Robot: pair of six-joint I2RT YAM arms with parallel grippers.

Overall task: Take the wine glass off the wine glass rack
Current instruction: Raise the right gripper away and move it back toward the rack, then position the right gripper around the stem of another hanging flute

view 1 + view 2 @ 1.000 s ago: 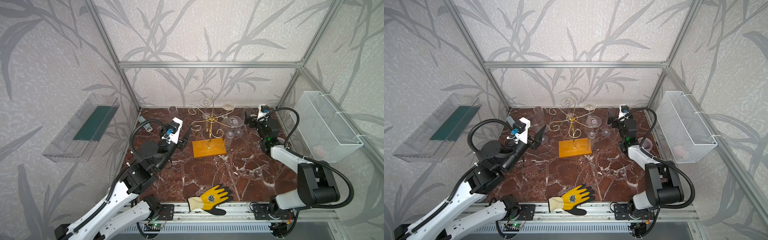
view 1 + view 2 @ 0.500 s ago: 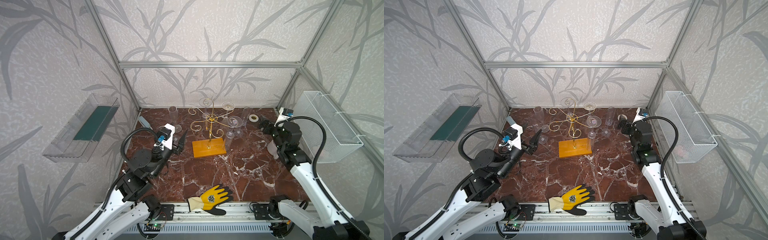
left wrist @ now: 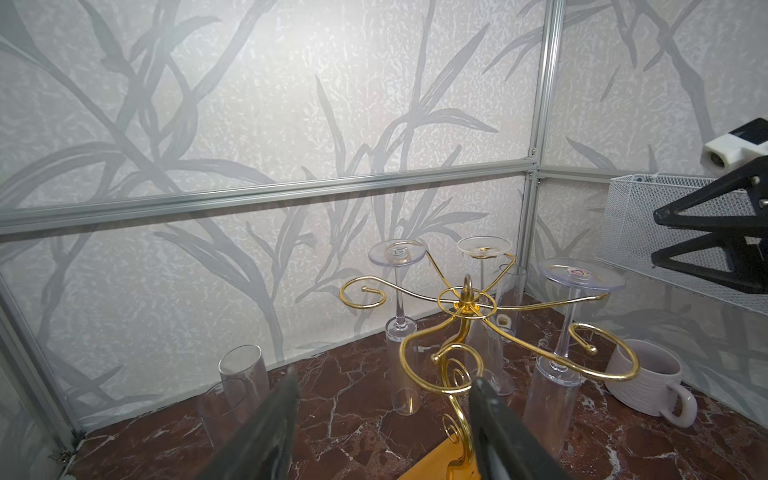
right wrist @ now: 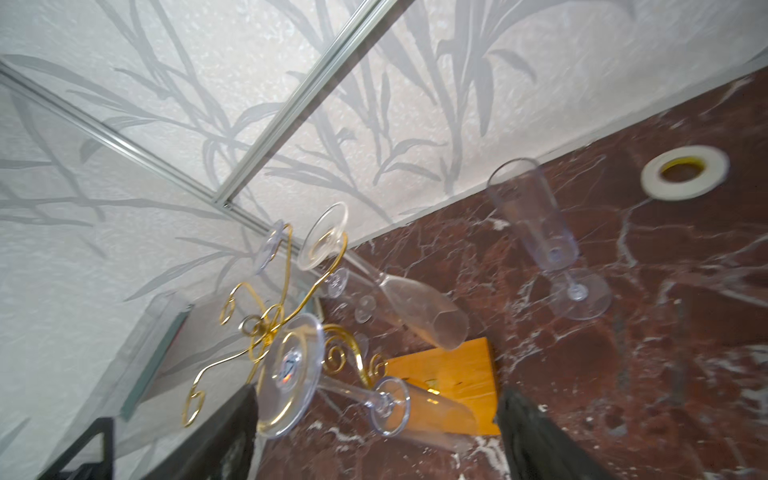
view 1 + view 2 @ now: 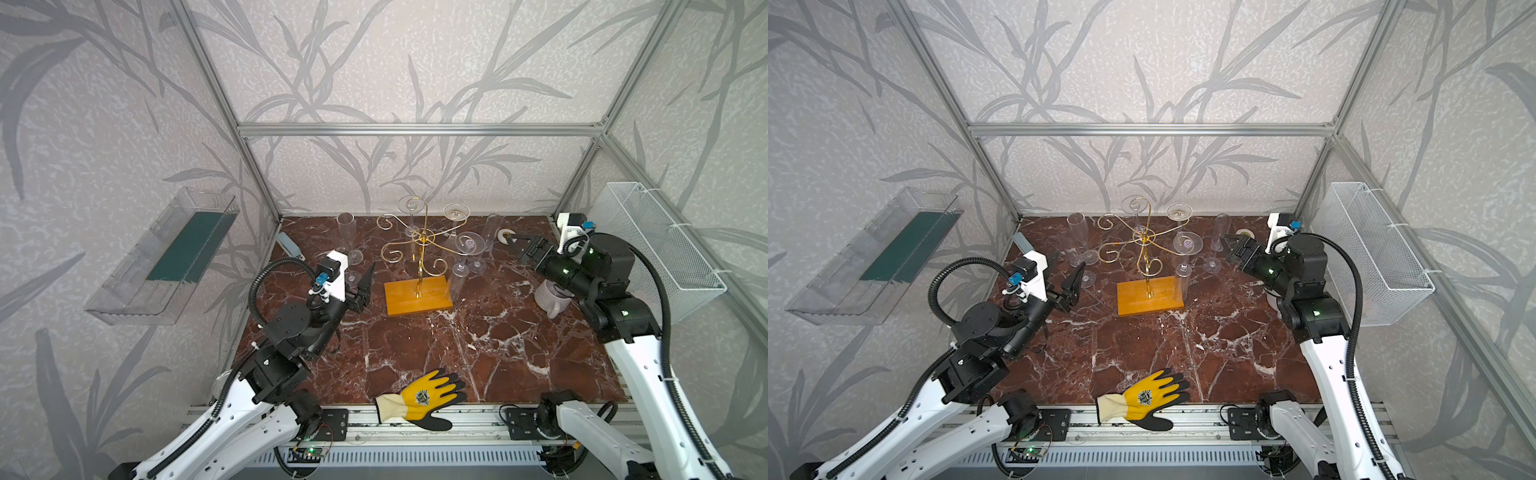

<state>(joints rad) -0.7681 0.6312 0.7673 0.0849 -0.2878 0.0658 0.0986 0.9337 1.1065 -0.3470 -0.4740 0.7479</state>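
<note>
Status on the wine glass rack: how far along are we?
Looks done: flutes stand upright on the table, off the wine glass rack. In hand: nothing; the left gripper and right gripper are both open and empty, either side of the rack. Remaining: three hanging glasses, upside down on its arms.

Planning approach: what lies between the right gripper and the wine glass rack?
An upright clear flute stands between right gripper and wine glass rack; both top views.
</note>
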